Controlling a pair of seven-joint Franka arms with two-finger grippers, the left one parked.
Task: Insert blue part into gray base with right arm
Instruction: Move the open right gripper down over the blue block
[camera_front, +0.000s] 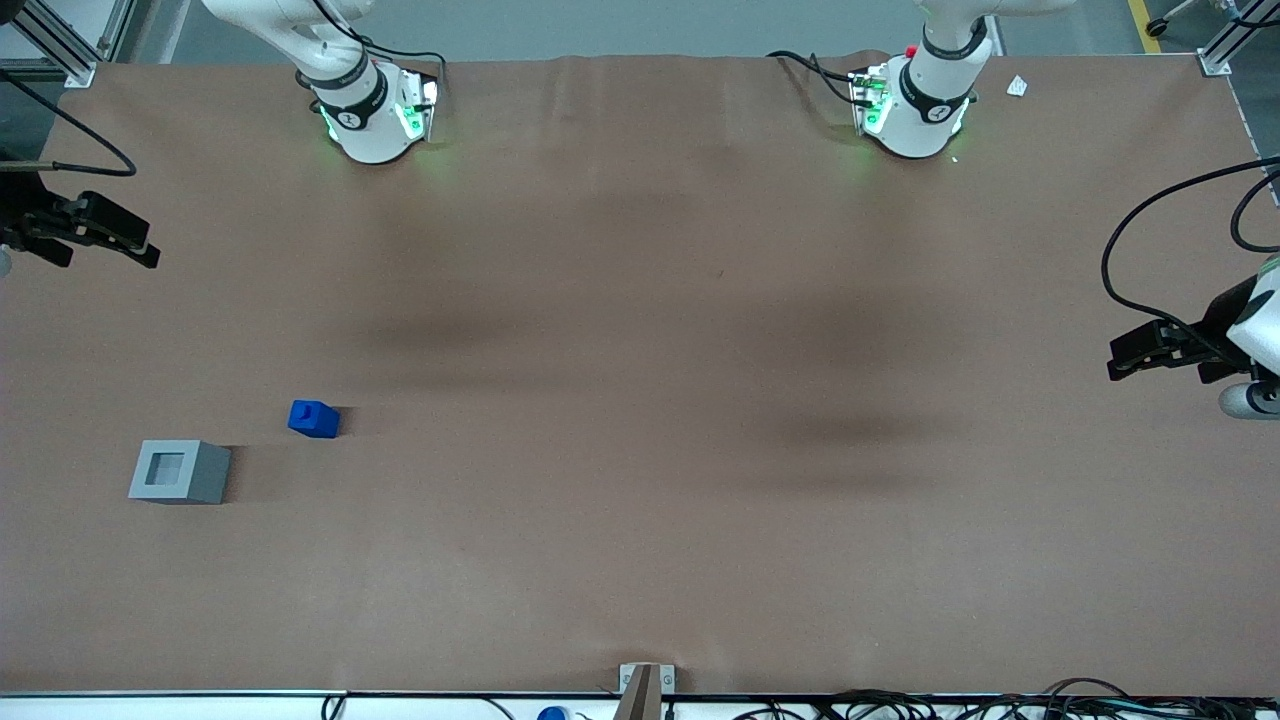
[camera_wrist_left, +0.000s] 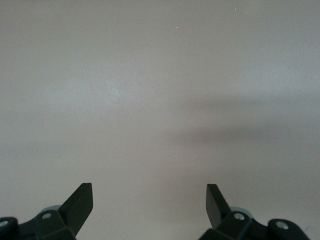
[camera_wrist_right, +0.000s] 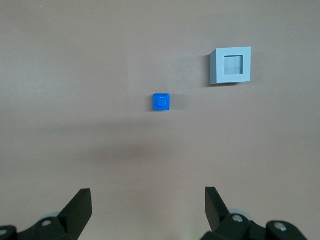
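The right arm's fingers (camera_wrist_right: 145, 212) hang spread and empty at the front view's left edge; blue part (camera_front: 314, 419) and gray base (camera_front: 180, 472) sit apart at lower left.

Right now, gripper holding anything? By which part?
Nothing held. The gripper is open, up off the table; the blue part sits on the table beside the gray base.

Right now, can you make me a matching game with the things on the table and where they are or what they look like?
Things:
1. blue part
2. gray base
3. gripper

Descriptions:
A. has a square recess in its top, nothing in it
B. up off the table at the working arm's end, jaws open
C. small, with a knob on top, sitting apart from the block

Pairs: 1-C, 2-A, 3-B
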